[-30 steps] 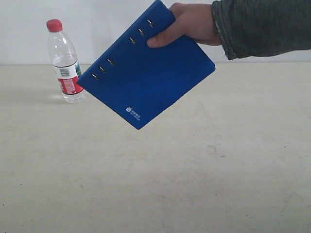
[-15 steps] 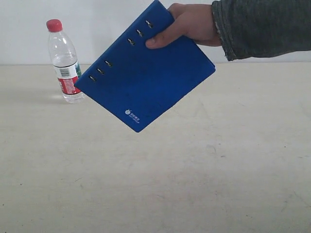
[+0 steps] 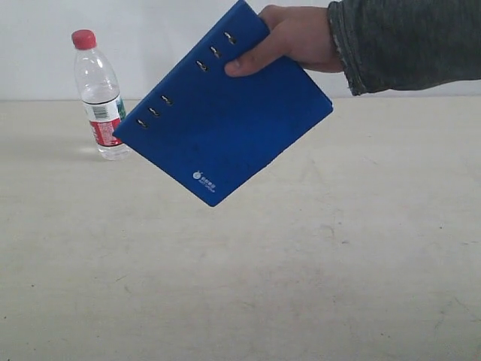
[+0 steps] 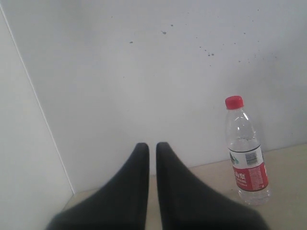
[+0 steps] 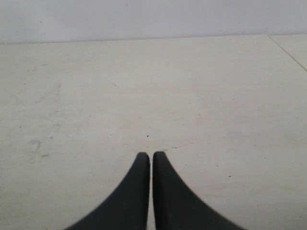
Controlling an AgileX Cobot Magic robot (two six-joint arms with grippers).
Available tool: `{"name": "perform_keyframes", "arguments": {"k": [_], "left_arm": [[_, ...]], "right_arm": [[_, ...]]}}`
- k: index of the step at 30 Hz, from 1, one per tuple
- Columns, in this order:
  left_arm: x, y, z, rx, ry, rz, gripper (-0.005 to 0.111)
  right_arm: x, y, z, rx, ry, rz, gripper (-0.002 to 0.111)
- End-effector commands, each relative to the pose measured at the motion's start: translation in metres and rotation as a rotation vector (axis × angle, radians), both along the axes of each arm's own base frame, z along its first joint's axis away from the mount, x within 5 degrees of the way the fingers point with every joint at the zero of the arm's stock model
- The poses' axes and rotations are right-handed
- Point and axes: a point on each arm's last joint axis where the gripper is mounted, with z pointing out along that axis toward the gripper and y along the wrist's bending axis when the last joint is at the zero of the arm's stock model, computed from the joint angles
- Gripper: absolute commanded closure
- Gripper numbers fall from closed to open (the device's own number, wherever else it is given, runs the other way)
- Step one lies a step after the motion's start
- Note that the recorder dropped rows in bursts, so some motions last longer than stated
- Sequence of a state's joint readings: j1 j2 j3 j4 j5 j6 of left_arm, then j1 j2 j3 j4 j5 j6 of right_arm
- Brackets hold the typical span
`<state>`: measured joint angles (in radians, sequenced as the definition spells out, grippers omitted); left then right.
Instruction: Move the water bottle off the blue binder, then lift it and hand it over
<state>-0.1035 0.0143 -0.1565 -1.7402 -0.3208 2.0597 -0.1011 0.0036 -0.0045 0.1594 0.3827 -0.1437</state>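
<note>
Left gripper: drawn together to a thin slit at the tips, nothing held, aimed at the back wall. Right gripper: likewise closed to a thin slit, empty, over bare tabletop. Well apart from the left gripper, off to one side: the water bottle, upright, red cap on, standing by the back edge of the table, toward its left end. Off the surface, over the far middle: the blue binder, tilted, lowest corner downward, pinched at its upper corner by a person's hand reaching in from the right edge. Binder's left corner overlapping the bottle in the exterior view; contact not clear.
</note>
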Motion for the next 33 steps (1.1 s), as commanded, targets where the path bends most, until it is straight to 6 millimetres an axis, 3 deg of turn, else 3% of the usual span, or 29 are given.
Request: {"name": "perform_keyframes", "arguments": {"k": [1, 27, 31, 33], "left_arm": [[-0.001, 0.0, -0.001, -0.016, -0.007, 0.001, 0.102], [-0.001, 0.0, 0.0, -0.016, -0.009, 0.001, 0.102], [-0.006, -0.001, 0.016, -0.019, -0.064, -0.026, 0.102], [-0.01, -0.006, 0.032, 0.126, -0.122, -0.05, 0.102]], "right_arm": [[0.0, 0.0, 0.0, -0.002, -0.009, -0.001, 0.109], [0.0, 0.0, 0.0, 0.017, -0.013, -0.001, 0.109], [0.0, 0.0, 0.0, 0.017, -0.013, -0.001, 0.109], [0.0, 0.0, 0.0, 0.017, -0.013, -0.001, 0.109]]}}
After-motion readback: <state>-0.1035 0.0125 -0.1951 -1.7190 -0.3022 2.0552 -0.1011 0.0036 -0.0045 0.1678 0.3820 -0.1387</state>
